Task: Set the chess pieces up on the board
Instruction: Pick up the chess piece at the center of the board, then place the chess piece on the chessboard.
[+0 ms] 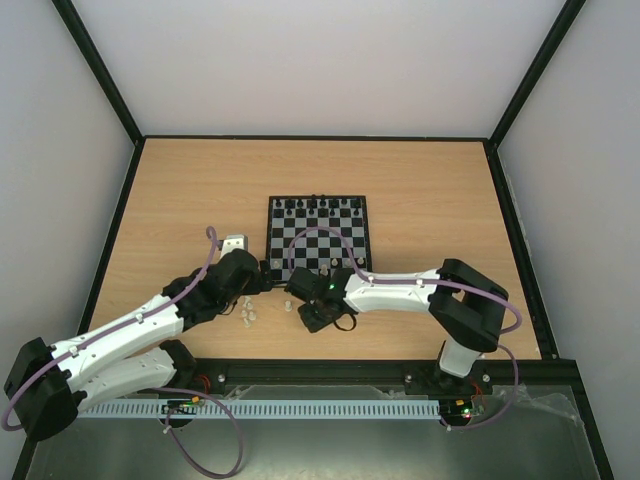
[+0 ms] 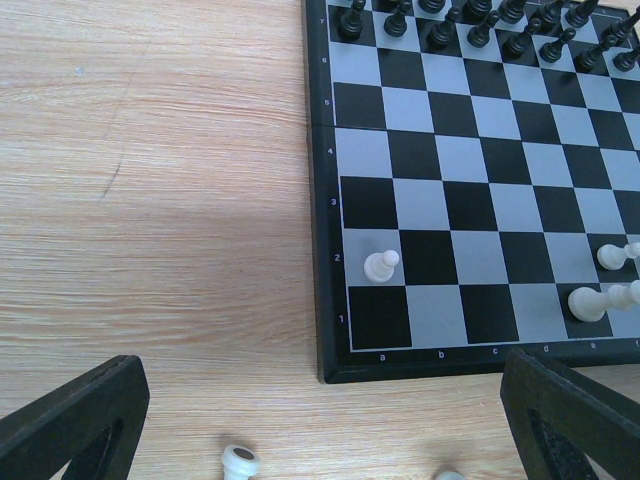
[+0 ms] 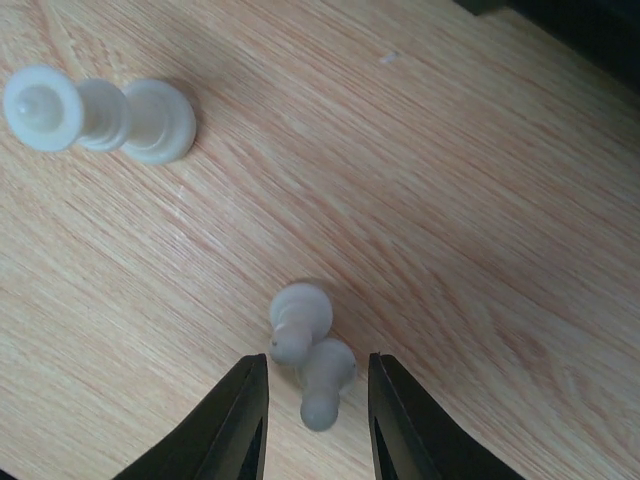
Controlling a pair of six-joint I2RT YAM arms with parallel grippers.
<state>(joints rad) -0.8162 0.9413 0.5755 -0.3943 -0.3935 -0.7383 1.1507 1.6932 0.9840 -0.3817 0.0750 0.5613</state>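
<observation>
The board (image 1: pixel 318 232) lies mid-table with black pieces (image 1: pixel 318 205) along its far rows. In the left wrist view a cream pawn (image 2: pixel 381 266) stands on a2 and two more cream pieces (image 2: pixel 595 300) are near the right edge. My left gripper (image 2: pixel 320 440) is open and empty over the wood just off the board's near-left corner (image 2: pixel 330 372); a loose cream piece (image 2: pixel 240 463) lies below it. My right gripper (image 3: pixel 318 425) is open, its fingers (image 3: pixel 235 425) either side of two cream pawns (image 3: pixel 312 350) on the wood, not touching them.
A larger cream piece (image 3: pixel 100 112) stands upright, up and left of the right gripper. Several loose cream pieces (image 1: pixel 247 312) are scattered on the wood between the two grippers, near the table's front edge. Black frame walls surround the table.
</observation>
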